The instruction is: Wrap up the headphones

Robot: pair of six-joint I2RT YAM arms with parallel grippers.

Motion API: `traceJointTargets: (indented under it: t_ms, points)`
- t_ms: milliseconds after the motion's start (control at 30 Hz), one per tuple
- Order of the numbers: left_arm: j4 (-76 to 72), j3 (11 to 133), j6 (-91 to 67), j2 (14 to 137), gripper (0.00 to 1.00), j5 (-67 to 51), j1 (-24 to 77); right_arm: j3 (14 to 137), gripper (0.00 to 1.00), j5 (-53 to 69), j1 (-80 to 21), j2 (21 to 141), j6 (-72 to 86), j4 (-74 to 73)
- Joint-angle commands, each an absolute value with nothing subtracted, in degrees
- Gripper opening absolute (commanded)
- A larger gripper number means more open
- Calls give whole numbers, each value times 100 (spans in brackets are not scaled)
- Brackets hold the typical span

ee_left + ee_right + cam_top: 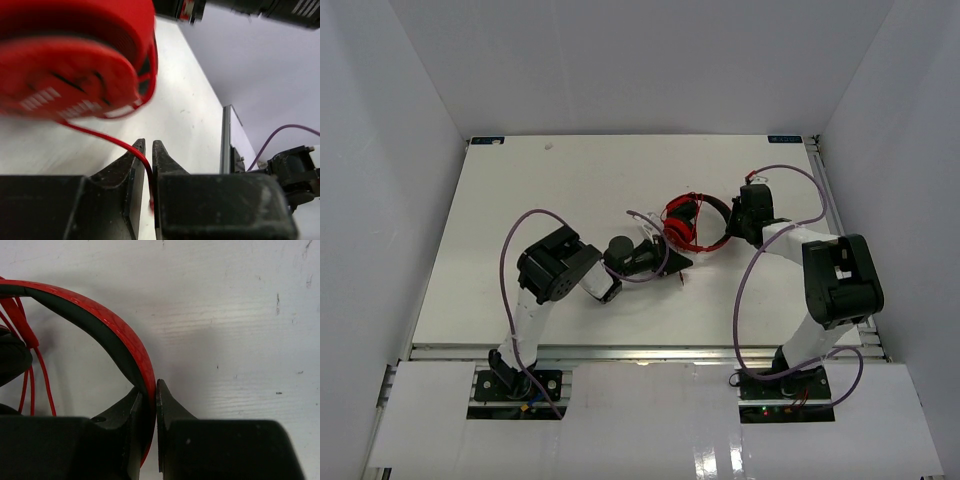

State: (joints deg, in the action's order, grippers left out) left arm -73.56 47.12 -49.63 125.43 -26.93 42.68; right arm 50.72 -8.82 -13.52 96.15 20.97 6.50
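The headphones [680, 228] lie on the surface [520, 190], right of centre. The right gripper [729, 228] clasps their headband [100, 315] on the right side. The left gripper [678, 263] sits just near-left, their cable [100, 134] running between its jaws.

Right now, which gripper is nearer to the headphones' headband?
Right. The right gripper clamps the headband; the left gripper sits beside an ear cup, the red cable between its jaws.
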Motion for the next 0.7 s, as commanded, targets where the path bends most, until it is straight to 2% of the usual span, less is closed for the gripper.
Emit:
traceJointTargets:
  t_ms: [0,300,500,567,667]
  points:
    - [-7308,4723,-5298,12577,27,-2988,4333,5827,8,-1332,-1310,9927,2484,1368]
    - [-7642,4239,-5520,12510,45,-2995,4335,6498,8,-1611,-1651,10546,2731,851]
    - [-7473,3644,-5206,11696,57,-2866,4333,6592,10,-1670,-2038,10716,2625,862]
    - [-7284,3362,-5042,11378,59,-2875,4333,6602,16,-1675,-2029,10774,2539,880]
    - [-6916,2987,-4761,10684,61,-2911,4333,6603,41,-1639,-2002,10798,2292,913]
